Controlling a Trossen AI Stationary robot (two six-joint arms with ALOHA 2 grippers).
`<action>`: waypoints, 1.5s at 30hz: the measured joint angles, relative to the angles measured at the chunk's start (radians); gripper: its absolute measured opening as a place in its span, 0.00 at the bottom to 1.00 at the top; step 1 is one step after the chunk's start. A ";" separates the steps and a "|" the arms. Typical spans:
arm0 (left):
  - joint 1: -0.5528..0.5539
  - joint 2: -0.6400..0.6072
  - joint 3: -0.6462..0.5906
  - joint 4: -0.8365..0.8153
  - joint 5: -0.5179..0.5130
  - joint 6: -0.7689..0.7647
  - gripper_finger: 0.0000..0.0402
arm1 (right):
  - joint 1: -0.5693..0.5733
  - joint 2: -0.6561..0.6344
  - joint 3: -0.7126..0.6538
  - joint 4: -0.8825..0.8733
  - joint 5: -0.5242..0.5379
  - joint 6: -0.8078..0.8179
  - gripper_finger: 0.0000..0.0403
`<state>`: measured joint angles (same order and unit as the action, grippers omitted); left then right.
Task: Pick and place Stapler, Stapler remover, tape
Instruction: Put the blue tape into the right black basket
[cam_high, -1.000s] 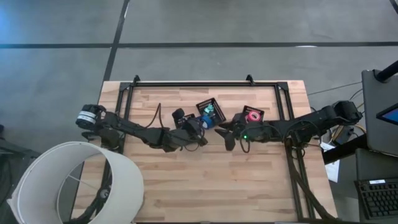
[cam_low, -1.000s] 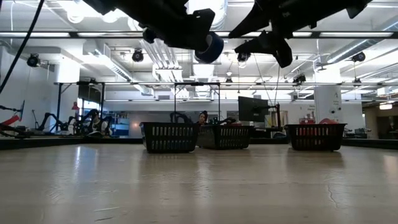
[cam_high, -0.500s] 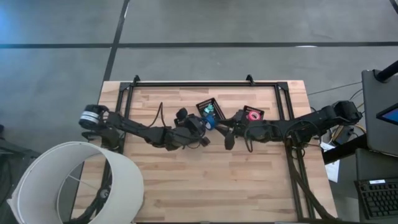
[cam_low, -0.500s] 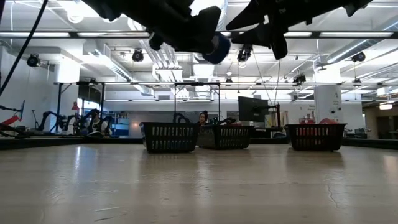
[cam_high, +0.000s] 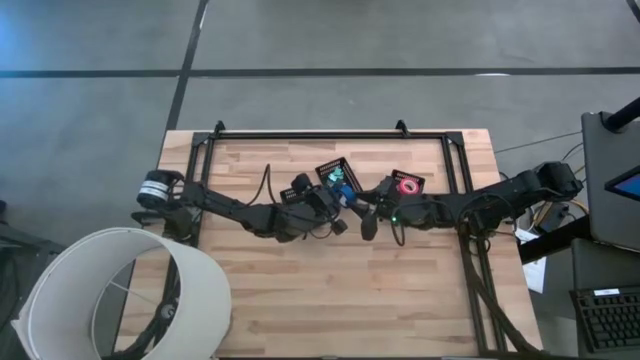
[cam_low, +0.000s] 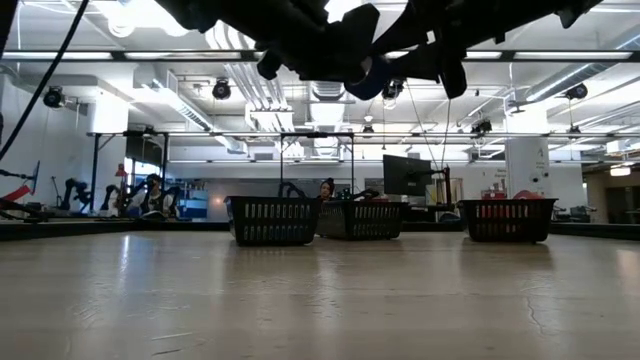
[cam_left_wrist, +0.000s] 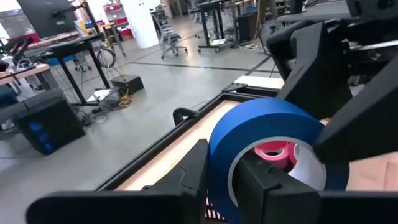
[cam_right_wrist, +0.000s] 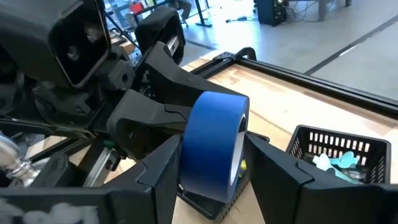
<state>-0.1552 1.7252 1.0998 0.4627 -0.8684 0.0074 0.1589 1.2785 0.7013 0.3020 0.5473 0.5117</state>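
The blue tape (cam_right_wrist: 214, 146) hangs in the air just beside the middle bin (cam_high: 337, 176), apparently mid-handover. The left pincer (cam_left_wrist: 217, 177) pinches the roll's wall, one finger inside the hole. The right pincer (cam_right_wrist: 211, 163) stands spread, a finger on either flat side, likely ready to take it. Both arms reach level toward each other above the table (cam_high: 300, 300).

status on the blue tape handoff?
Left end effector shut on blue tape, above the table. Right end effector open, fingers either side of the roll. Nothing blocking.
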 joint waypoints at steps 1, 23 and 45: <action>0.000 0.003 0.005 -0.001 0.000 0.000 0.14 | 0.000 0.000 0.000 -0.004 0.002 0.000 0.42; -0.001 0.022 0.027 0.000 0.023 0.019 0.20 | 0.000 0.000 0.000 -0.017 0.006 -0.044 0.26; -0.002 0.022 0.026 -0.088 0.041 0.025 0.31 | -0.006 0.002 -0.001 -0.094 0.042 0.021 0.27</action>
<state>-0.1568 1.7470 1.1259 0.3746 -0.8276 0.0328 0.1532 1.2804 0.7006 0.2080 0.5897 0.5324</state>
